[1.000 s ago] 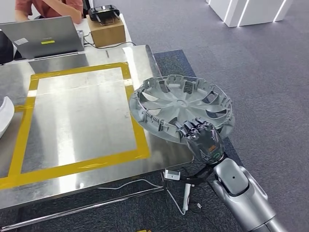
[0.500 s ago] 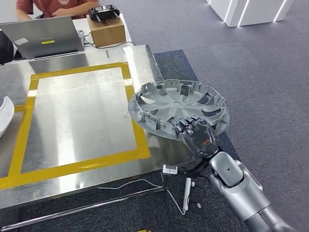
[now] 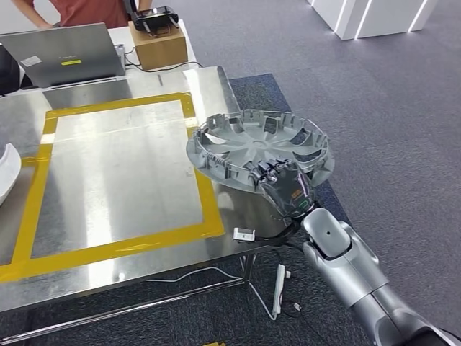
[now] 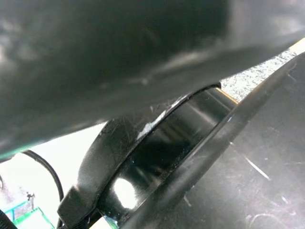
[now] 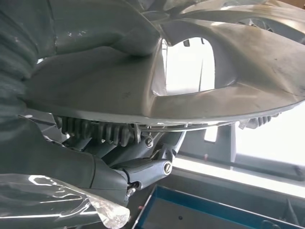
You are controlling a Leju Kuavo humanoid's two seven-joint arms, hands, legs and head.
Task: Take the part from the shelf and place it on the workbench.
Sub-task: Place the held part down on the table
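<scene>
Right hand [image 3: 287,189]: fingers curled over the hubcap [image 3: 256,144] rim at 5 o'clock.
Hubcap: tilted over workbench [image 3: 109,180] corner.

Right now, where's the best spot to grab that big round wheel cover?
Probably the rim. The wheel cover is held tilted, hollow side up, and its raised ribbed edge gives fingers something to hook over. Come from the side off the workbench, as the right robot hand does, holding the near edge. The spokes toward the middle look thinner and harder to reach.
</scene>
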